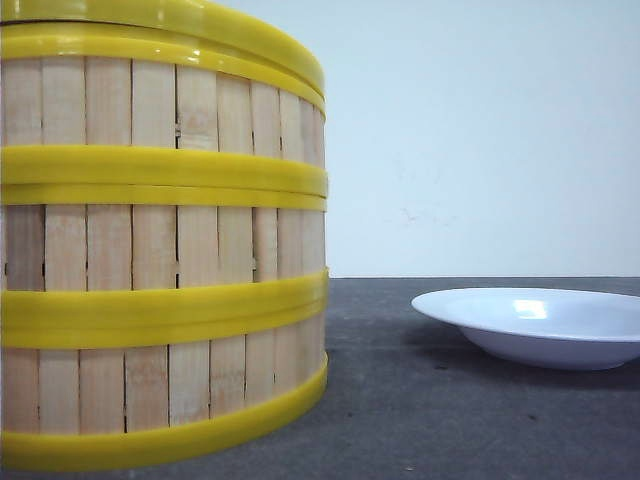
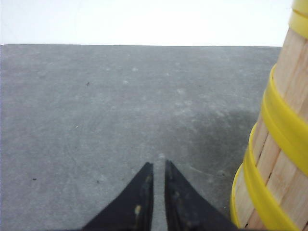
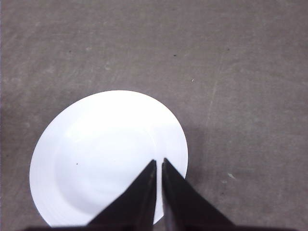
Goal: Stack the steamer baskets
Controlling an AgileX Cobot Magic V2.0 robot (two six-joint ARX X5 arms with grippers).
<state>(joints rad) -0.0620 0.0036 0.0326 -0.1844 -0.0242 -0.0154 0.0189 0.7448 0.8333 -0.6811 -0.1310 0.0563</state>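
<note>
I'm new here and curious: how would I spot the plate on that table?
Start at the tall stack of steamer baskets on the grey table. Look to its right: the plate lies apart from the stack, plain white, low and empty, without slats or yellow rings.

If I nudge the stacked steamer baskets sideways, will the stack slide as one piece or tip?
The steamer baskets sit wide and squat, so tipping looks unlikely. The yellow rings look smooth; tiers might shift apart. The bamboo slats suggest it is light.

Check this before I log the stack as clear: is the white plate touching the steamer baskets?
Apart. The front view shows bare table between the steamer baskets and the white plate.
</note>
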